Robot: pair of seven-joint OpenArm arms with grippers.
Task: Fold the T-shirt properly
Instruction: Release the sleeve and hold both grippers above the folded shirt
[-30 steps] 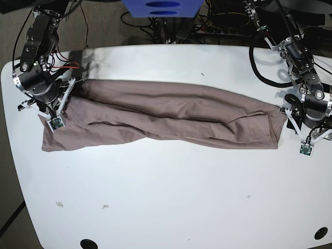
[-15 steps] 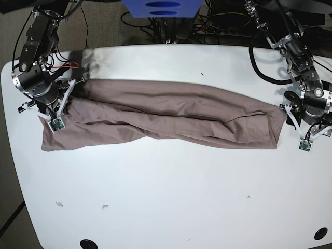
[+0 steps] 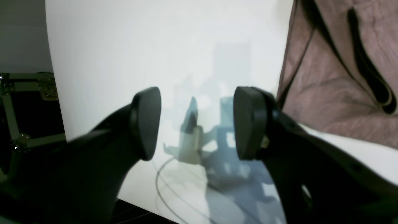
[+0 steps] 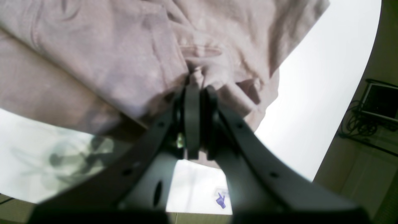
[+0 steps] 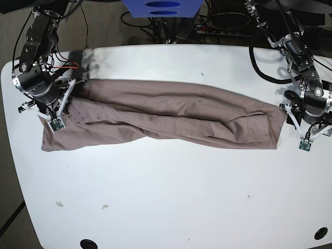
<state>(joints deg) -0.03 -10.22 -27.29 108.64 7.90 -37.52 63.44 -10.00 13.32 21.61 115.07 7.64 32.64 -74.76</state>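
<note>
The T-shirt (image 5: 166, 116) lies as a long, wrinkled taupe band across the white table (image 5: 171, 192). In the base view my right gripper (image 4: 196, 85) is at the shirt's left end. It is shut on a bunched pinch of fabric, and the T-shirt (image 4: 108, 56) spreads beyond its fingers. My left gripper (image 3: 196, 121) stands open over bare table just off the shirt's right end, with nothing between its pads (image 3: 146, 121). The edge of the T-shirt (image 3: 342, 77) lies beside its right finger, not between the jaws.
A blue object (image 5: 162, 8) and cables (image 5: 223, 26) sit beyond the far edge. A red wire (image 5: 67, 66) runs by the right arm. Small scraps (image 5: 59, 204) lie front left, and dark holes (image 5: 88, 243) mark the front corners.
The left arm has shifted slightly toward the far edge. The shirt keeps almost the same shape; the left gripper stays open, the right stays shut on fabric.
</note>
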